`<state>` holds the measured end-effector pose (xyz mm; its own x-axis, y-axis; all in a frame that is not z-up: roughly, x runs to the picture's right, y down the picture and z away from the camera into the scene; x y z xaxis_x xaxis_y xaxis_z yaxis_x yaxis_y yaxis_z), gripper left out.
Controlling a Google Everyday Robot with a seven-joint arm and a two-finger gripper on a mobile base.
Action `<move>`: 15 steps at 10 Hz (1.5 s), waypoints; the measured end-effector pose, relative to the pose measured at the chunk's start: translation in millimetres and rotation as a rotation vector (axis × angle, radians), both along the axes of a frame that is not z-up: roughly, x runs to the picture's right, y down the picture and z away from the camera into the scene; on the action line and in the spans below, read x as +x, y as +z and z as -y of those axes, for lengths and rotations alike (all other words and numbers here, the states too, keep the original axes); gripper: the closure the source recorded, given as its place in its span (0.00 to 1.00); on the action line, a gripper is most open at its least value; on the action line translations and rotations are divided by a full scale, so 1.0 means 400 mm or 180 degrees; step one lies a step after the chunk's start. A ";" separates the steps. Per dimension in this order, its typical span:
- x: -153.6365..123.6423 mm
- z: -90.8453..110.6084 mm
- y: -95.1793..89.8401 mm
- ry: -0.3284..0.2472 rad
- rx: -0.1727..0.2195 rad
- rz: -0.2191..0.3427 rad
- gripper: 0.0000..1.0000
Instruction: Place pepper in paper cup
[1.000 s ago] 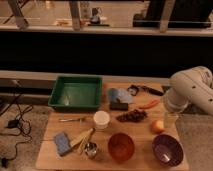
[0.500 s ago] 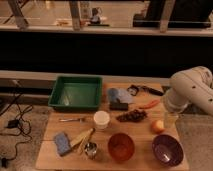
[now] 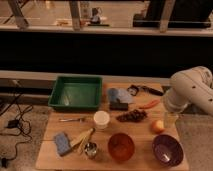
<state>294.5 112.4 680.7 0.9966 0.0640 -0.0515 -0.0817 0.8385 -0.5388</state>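
Note:
The pepper [image 3: 150, 105] is a thin red-orange chili lying on the right part of the wooden table [image 3: 49, 156]. The paper cup [image 3: 101, 120], short and cream-white, stands upright near the table's middle, well to the left of the pepper. My white arm [image 3: 191, 91] comes in from the right. Its gripper [image 3: 170, 119] hangs just right of and below the pepper, above the table's right edge. It looks open, with nothing between its fingers.
A green tray [image 3: 76, 92] sits at the back left. Along the front are a blue sponge [image 3: 62, 143], a small metal cup [image 3: 90, 148], a red-orange bowl [image 3: 121, 146] and a purple bowl [image 3: 167, 149]. A round orange fruit [image 3: 158, 126] and a dark cluster [image 3: 131, 116] lie near the pepper.

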 end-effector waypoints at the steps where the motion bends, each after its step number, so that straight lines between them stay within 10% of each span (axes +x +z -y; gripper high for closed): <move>1: 0.000 0.000 0.000 0.0000 0.0000 0.0000 0.20; 15: -0.007 0.026 0.020 -0.0075 0.0124 0.0079 0.20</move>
<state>291.5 102.0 688.6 0.9988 0.0420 -0.0247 -0.0487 0.8603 -0.5074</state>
